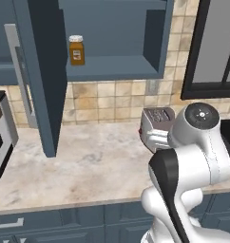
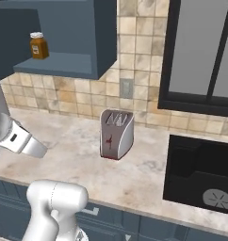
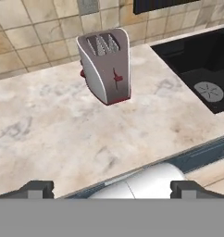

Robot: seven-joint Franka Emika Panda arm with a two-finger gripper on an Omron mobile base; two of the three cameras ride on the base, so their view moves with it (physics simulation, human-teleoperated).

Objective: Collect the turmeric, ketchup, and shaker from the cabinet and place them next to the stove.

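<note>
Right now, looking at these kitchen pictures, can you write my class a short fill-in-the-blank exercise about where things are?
1. The orange jar with the white lid stands on the shelf of the open ____.
2. The silver toaster stands on the marble ____.
3. The wall behind the toaster is covered in beige ____.
4. The two dark fingers are spread ____, with nothing between them.

Missing words: cabinet; counter; tiles; open
</note>
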